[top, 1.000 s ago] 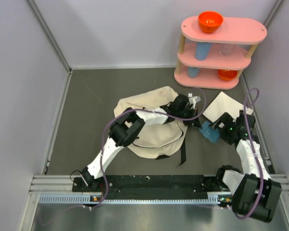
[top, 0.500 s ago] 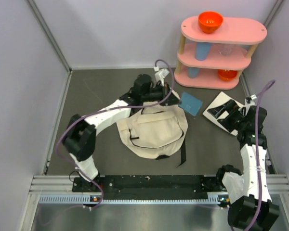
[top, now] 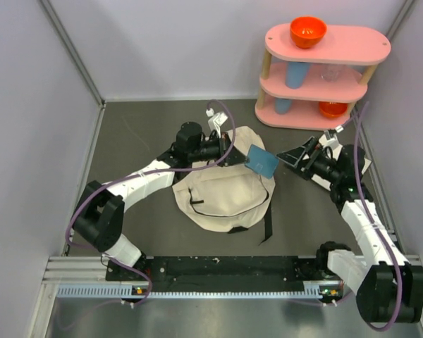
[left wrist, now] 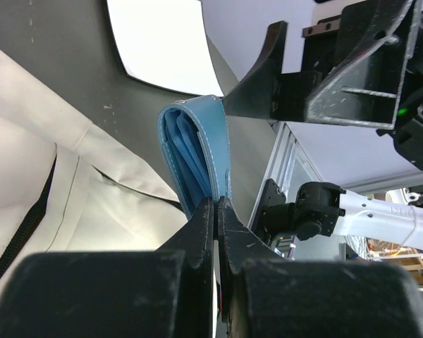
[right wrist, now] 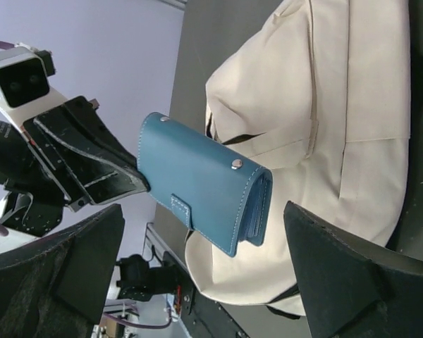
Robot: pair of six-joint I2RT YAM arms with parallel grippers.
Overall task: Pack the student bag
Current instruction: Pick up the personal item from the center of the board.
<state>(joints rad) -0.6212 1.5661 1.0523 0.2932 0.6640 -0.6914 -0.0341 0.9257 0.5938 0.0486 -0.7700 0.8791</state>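
- Step in hand, as I judge: hand-over of blue wallet (top: 262, 162) in air, before it goes into bag.
- Left gripper (top: 245, 156): jaws pressed together on one edge of wallet, holding it over far right corner of bag.
- Right gripper (top: 290, 155): just beside wallet, jaws wide apart, nothing between them.
- Bag (top: 224, 197): lies flat on table (top: 127, 141), in middle between both arms. Cannot tell if its mouth is open.
- Next move, my guess: right gripper must go around free end of wallet and close firmly before left lets go. Otherwise wallet can fall beside bag.
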